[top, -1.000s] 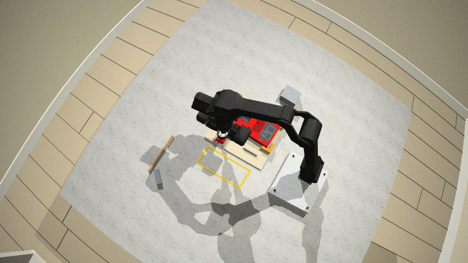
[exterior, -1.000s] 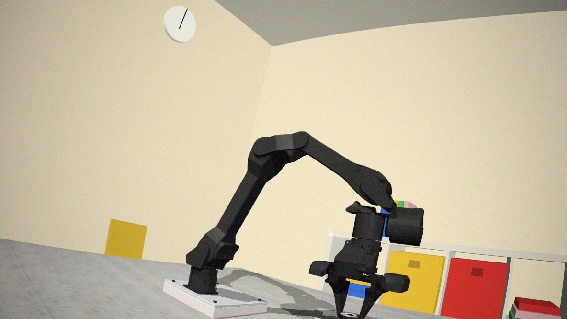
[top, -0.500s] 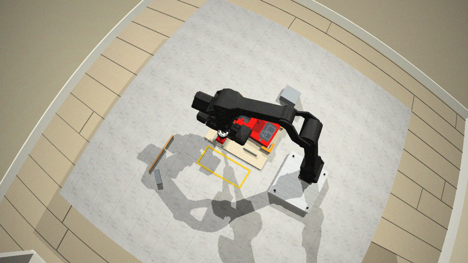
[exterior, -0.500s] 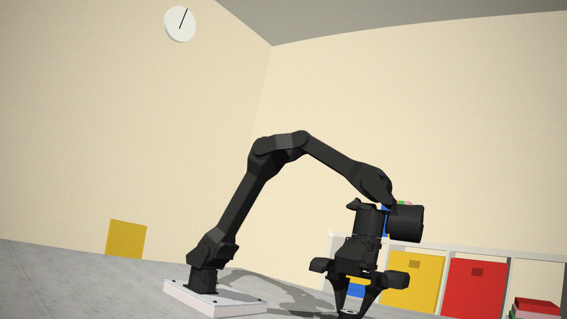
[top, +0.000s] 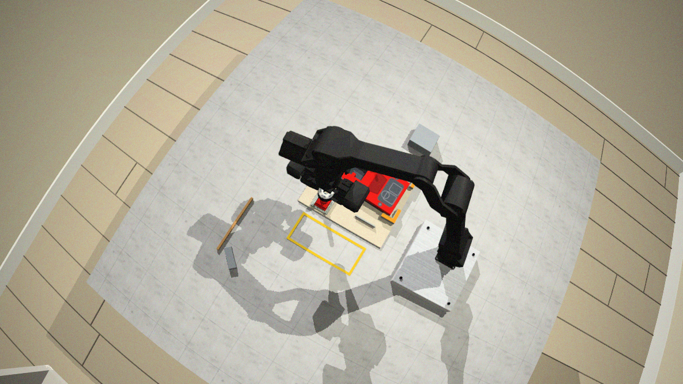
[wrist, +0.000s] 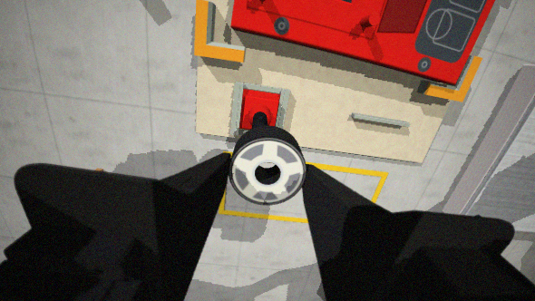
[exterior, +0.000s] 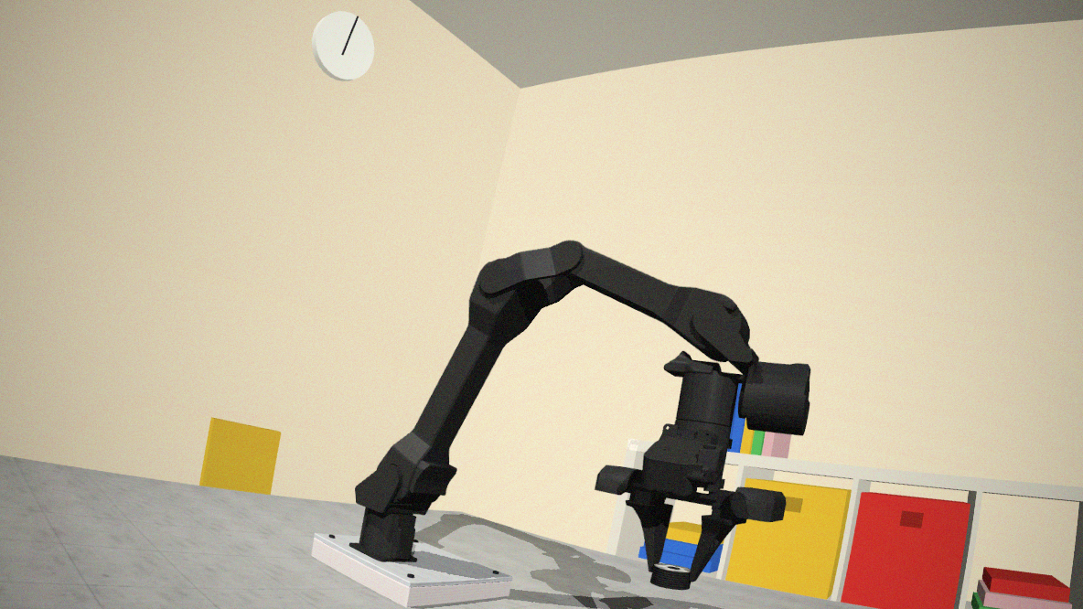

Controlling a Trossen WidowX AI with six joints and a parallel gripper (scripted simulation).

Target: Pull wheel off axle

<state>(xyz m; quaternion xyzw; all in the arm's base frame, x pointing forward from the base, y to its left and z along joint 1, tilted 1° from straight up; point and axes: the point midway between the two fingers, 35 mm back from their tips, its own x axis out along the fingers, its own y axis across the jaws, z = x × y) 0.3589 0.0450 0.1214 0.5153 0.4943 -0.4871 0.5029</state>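
Note:
My gripper [top: 325,192] [exterior: 672,572] [wrist: 267,166] points down and is shut on the wheel [top: 325,195] [exterior: 670,580] [wrist: 268,147], a black tyre with a white spoked hub facing up. The wheel is held in the air, clear of the upright black axle [wrist: 259,119], whose upper part shows just past the tyre's edge in the wrist view. The axle stands on a red block [top: 321,204] [wrist: 249,101] in a grey holder. The marked area, a yellow outline [top: 334,230] [wrist: 349,169], lies on the floor beside the board; fingers and wheel hide part of it in the wrist view.
A beige board [top: 377,237] [wrist: 317,122] carries a red box [wrist: 317,41] between orange corner brackets [wrist: 200,41] and a thin grey strip [top: 365,221] [wrist: 380,121]. An orange bar [top: 233,224] and grey blocks [top: 230,260] [top: 424,138] lie farther out.

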